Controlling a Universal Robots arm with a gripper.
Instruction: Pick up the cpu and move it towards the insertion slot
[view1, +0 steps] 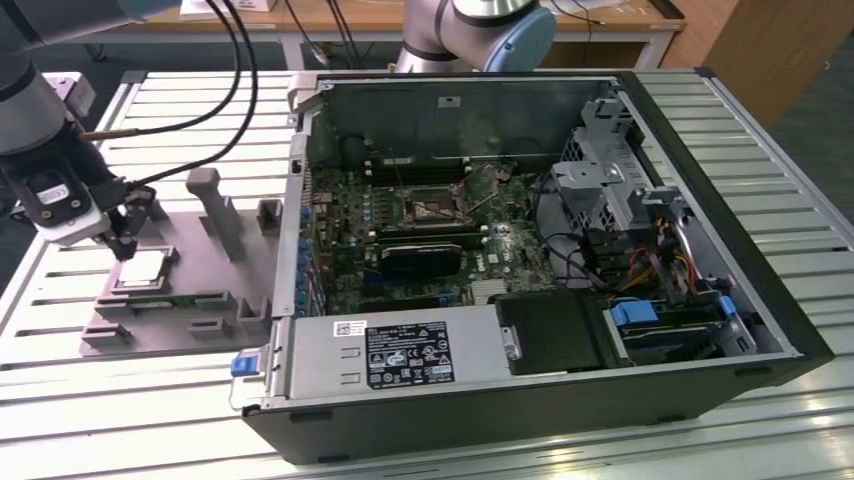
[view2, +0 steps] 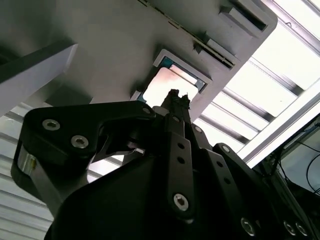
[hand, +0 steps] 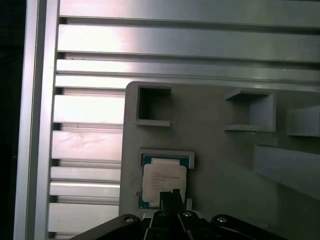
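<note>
Black end effector (hand: 170, 196), tips closed and empty, over silvery square cpu (hand: 164, 180) nested in grey fixture (hand: 220, 165). Misaligned contact risks scratching or tilting it.

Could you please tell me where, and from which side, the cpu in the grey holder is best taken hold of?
Probably from straight above. The cpu lies flat in a shallow pocket of the grey holder, so its broad top face is open while a rim hems its thin edges. Take it by two opposite edges, if they clear that rim. The pincer hangs right over it.
</note>
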